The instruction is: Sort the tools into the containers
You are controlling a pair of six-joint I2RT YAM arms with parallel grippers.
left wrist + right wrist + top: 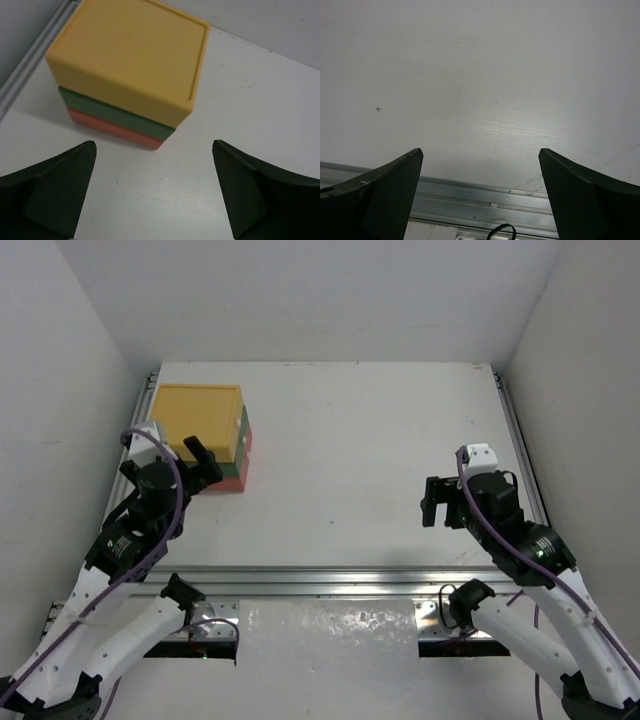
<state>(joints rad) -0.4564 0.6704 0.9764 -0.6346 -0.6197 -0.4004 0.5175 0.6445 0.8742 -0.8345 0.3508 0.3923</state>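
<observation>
The containers stand as one stack at the table's far left: yellow box (200, 420) on top, dark green box (246, 430) in the middle, red-orange box (244, 472) at the bottom. In the left wrist view the yellow (130, 50), green (115, 116) and red-orange (115, 131) boxes all look closed. No tools show in any view. My left gripper (205, 462) (154, 150) is open and empty, just in front of the stack's near corner. My right gripper (440, 502) (480, 152) is open and empty above bare table at the right.
An aluminium rail (330, 582) runs along the table's near edge and shows below my right gripper (485, 200). Side rails run along the left edge (35, 55) and the right edge (520, 440). White walls enclose the table on three sides.
</observation>
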